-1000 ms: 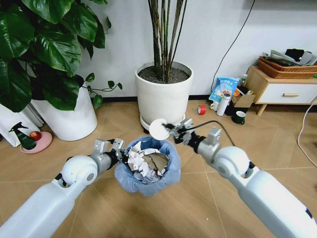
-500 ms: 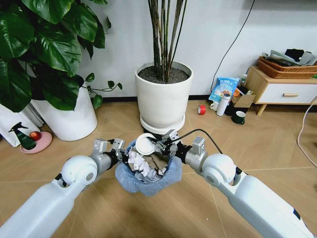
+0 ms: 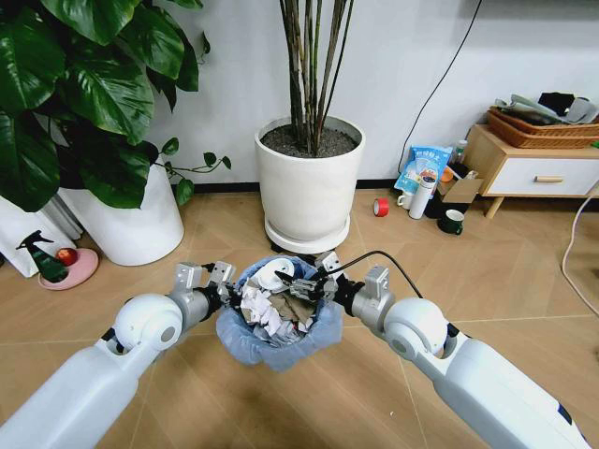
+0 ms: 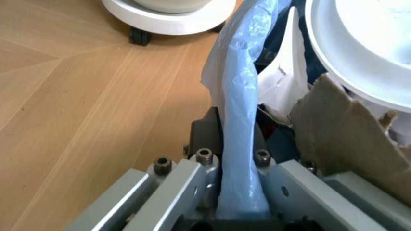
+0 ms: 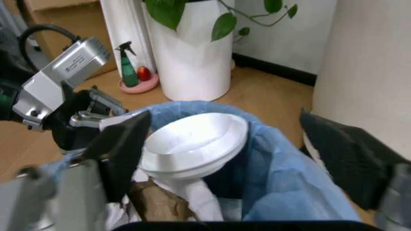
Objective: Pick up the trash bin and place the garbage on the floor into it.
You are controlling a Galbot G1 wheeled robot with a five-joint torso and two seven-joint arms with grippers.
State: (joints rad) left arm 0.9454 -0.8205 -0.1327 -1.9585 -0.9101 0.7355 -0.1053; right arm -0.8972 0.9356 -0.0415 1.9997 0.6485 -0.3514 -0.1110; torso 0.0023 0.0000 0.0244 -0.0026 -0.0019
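Head view: left hand (image 3: 223,292) clamps the rim of the trash bin (image 3: 277,318), holding it off the floor so the mouth faces up for dropping. Right hand (image 3: 301,285) sits over the opening beside the white disc (image 3: 272,274), which lies on the crumpled paper (image 3: 262,311).

Left wrist view: blue bag liner (image 4: 239,144) pinched between the closed fingers (image 4: 176,190); torn cardboard (image 4: 343,137) inside.

Right wrist view: right hand's fingers (image 5: 125,144) spread wide, disc (image 5: 192,142) looks released, resting in the bin.
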